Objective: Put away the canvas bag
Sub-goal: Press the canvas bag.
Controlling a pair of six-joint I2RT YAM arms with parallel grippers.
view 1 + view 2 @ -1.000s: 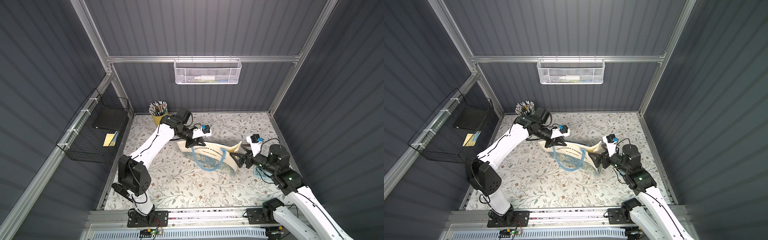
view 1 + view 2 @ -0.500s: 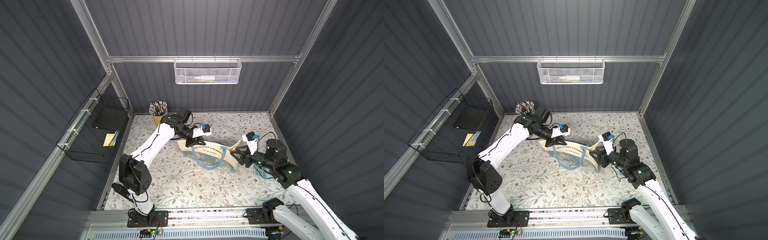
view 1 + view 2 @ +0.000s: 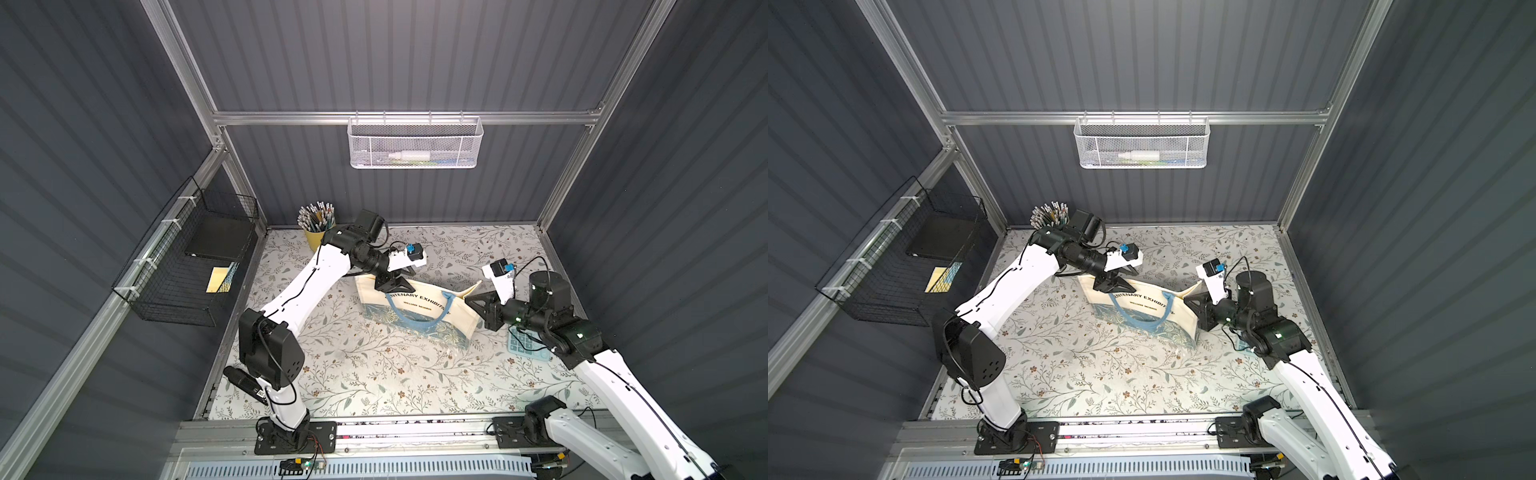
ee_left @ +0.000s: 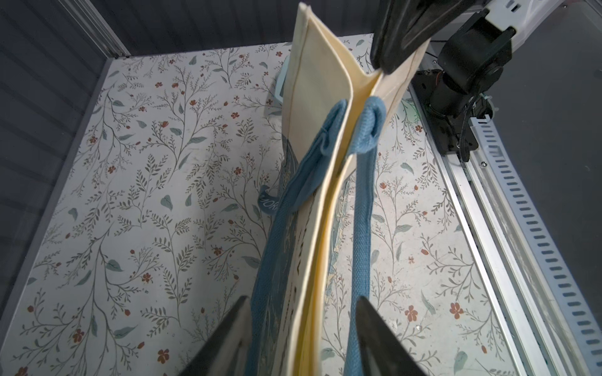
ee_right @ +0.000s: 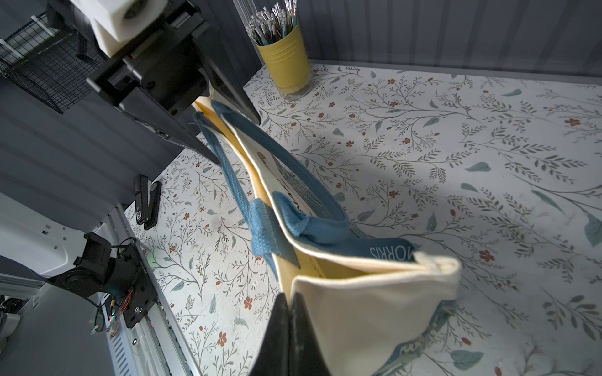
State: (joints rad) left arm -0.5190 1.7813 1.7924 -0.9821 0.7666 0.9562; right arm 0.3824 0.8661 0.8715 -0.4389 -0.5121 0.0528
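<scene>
The canvas bag [image 3: 419, 309] [image 3: 1144, 309], cream with light-blue handles and a floral bottom band, stands on edge on the floral table. My left gripper [image 3: 392, 284] [image 3: 1115, 284] is over its left top corner. In the left wrist view this gripper [image 4: 301, 302] is open, and the bag's rim [image 4: 325, 97] and both handles pass between its spread fingers. My right gripper [image 3: 478, 301] [image 3: 1196, 301] is shut on the bag's right top corner. In the right wrist view its fingertips [image 5: 288, 294] pinch the cream fabric [image 5: 374, 309].
A yellow pencil cup [image 3: 315, 239] stands at the back left. A black wire basket [image 3: 187, 266] hangs on the left wall and a white mesh basket [image 3: 415, 143] on the back wall. A teal calculator [image 3: 525, 343] lies under my right arm. A black stapler [image 5: 146, 201] lies at the front left.
My right gripper moved in to the bag's right top corner and shut on it. My left gripper's jaws opened around the bag's left rim.
</scene>
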